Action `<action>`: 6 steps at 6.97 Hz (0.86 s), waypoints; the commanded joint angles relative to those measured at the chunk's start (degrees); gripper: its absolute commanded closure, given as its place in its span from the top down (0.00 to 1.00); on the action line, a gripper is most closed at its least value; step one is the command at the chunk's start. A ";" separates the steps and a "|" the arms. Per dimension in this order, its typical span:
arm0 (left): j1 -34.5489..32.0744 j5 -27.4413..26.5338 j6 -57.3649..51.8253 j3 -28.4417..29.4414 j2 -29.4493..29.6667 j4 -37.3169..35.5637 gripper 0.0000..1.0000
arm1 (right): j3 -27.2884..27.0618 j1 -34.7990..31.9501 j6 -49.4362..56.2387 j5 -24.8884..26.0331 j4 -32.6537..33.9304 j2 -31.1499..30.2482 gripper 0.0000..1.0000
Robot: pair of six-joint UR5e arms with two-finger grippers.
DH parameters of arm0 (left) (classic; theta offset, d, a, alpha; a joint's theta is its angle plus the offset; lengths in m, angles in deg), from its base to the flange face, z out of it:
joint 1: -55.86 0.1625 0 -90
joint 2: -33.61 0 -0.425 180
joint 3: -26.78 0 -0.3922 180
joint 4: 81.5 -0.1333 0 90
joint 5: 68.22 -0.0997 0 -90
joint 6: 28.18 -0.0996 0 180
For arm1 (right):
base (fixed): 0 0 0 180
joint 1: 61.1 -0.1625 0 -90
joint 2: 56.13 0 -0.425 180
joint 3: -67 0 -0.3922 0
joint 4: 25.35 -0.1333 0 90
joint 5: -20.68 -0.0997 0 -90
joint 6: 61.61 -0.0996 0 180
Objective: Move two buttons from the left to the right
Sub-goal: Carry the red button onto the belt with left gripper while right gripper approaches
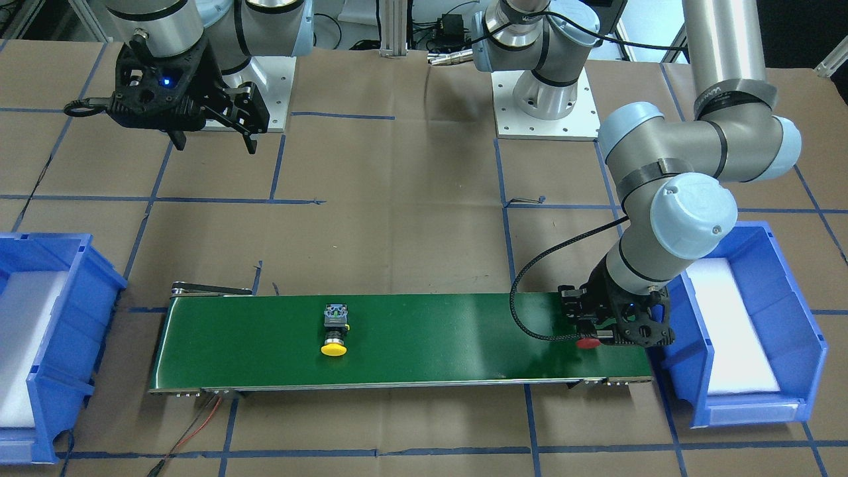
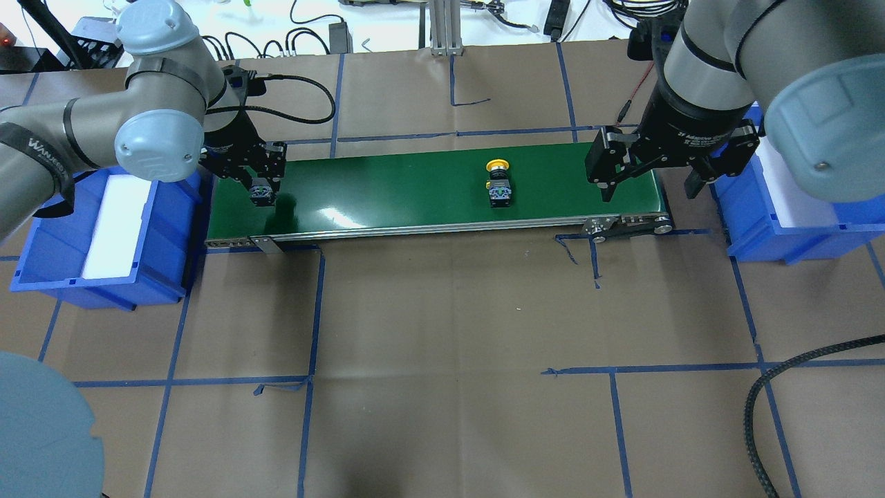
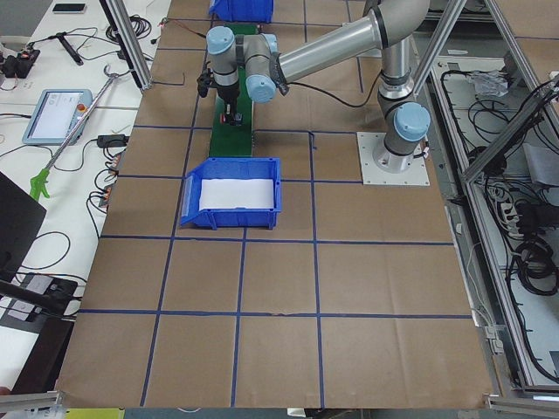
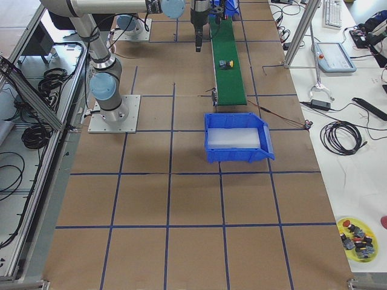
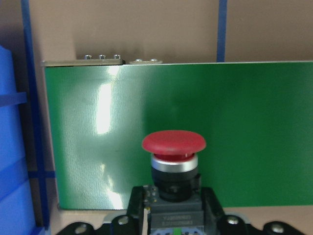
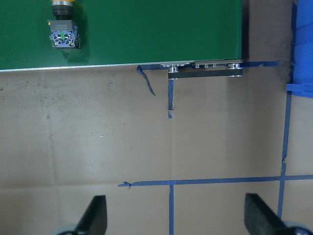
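The left gripper (image 2: 263, 188) is clamped on the red button (image 5: 173, 144) at the left end of the green belt (image 2: 401, 187); whether the button touches the belt cannot be told; a tilted release may let the round cap roll it off the edge; the right gripper (image 2: 648, 183) hangs spread above the right end; a late closure may miss the yellow button (image 2: 498, 183) lying mid-belt; count: two buttons, one belt, two blue bins, the left bin (image 2: 48, 256) and the right bin (image 2: 753, 228).
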 commanded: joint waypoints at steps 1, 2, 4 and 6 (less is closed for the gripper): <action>0.12 -0.03 -0.06 -0.15 2.01 -3.28 0.00 | 0.04 0.00 0.00 0.03 0.00 0.00 1.00; 0.12 0.05 -0.06 -0.15 2.37 -3.65 0.00 | 0.04 0.00 0.00 0.03 0.09 0.00 1.00; 0.03 -0.03 0.90 -0.32 2.11 -3.30 0.07 | 0.04 0.00 0.00 -0.06 0.09 0.00 1.00; -0.06 0.23 3.35 -2.68 1.05 -3.56 0.63 | -0.05 -0.09 0.96 0.20 8.12 1.57 1.00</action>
